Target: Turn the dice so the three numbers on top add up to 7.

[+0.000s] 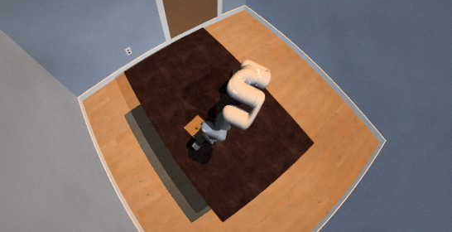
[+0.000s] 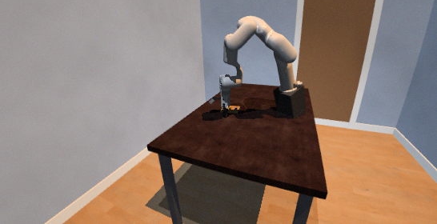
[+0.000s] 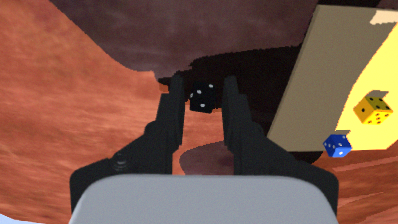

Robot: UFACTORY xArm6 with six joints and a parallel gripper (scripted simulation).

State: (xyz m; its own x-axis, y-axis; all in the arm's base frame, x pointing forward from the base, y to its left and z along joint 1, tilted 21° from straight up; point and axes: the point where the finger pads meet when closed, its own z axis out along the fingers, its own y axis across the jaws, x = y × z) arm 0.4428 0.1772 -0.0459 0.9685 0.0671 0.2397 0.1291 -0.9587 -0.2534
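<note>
The black die (image 3: 202, 98) with white pips lies on the table, off the mat, in the wrist view. My gripper (image 3: 203, 91) (image 2: 225, 113) is low over the table, partly open, its fingers on either side of the black die with gaps beside it. The yellow die (image 3: 372, 111) (image 1: 197, 128) sits on the mat (image 3: 310, 90) (image 1: 189, 127), right of the fingers in the wrist view. The blue die (image 3: 337, 145) is at the mat's lower edge there; I cannot tell if it is fully on it. The upward numbers are hard to tell. In the exterior view the gripper hides the black die.
The dark brown table (image 1: 257, 163) (image 2: 256, 146) extends around the mat. The arm's black base (image 2: 290, 102) stands at the table's far right in the exterior view. The gripper's shadow covers the table around the black die and part of the mat.
</note>
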